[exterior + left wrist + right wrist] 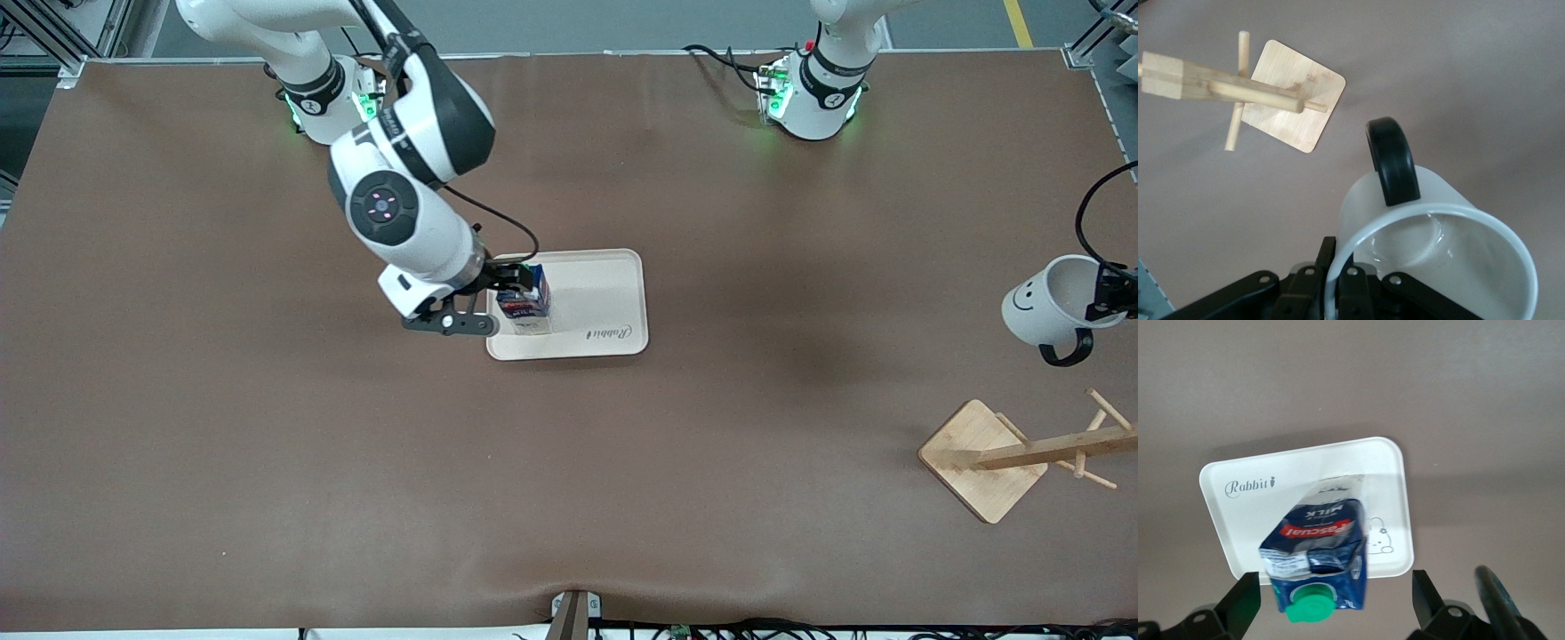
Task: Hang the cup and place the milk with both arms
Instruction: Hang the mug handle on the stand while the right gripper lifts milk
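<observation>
The milk [524, 307], a dark blue carton with a green cap, stands on the cream tray [596, 293] at the end toward the right arm. My right gripper [507, 286] is open above it, with one finger on each side of the carton top [1318, 553] and a gap at each. My left gripper [1111, 298] is shut on the rim of the white cup [1040, 307]. It holds the cup tilted in the air over the left arm's end of the table. The smiley face shows and the black handle [1395, 160] points away from the fingers.
A wooden cup rack [1049, 449] with pegs stands on a square base [978, 458] at the left arm's end, nearer to the front camera than the spot under the cup. It also shows in the left wrist view [1218, 87]. The tray [1271, 513] reads "Rabbit".
</observation>
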### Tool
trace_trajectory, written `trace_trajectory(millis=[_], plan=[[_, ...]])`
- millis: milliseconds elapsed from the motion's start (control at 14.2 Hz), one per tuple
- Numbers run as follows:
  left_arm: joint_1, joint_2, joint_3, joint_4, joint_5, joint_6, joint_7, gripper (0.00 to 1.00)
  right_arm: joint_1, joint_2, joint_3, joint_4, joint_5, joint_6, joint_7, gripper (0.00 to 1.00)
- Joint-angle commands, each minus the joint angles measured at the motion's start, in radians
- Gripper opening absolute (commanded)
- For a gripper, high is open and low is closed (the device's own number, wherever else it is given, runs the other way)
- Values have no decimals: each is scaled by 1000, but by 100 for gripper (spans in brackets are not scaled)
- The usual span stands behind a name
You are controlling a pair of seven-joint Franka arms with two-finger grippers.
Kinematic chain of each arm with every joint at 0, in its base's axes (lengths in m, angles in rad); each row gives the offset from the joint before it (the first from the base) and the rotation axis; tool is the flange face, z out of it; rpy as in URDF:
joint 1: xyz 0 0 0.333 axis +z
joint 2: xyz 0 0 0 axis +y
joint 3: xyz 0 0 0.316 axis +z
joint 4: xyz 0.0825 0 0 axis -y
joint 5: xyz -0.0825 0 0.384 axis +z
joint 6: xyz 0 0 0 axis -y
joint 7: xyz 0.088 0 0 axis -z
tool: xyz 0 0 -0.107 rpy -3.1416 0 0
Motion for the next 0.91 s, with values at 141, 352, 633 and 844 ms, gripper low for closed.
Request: trace_trajectory(millis=[141, 352, 633, 844], plan=[[10, 42, -7, 4, -17, 94, 127, 0, 33, 45, -13, 19, 18, 24, 17, 100], [26, 71, -7, 9, -17, 168, 187, 0, 64, 77, -13, 19, 18, 69, 26, 100], [37, 116, -9, 46, -37, 208, 187, 0, 69, 82, -14, 21, 8, 64, 28, 21], [55, 129, -9, 46, -54, 220, 190, 0, 50, 59, -19, 35, 14, 9, 25, 0]])
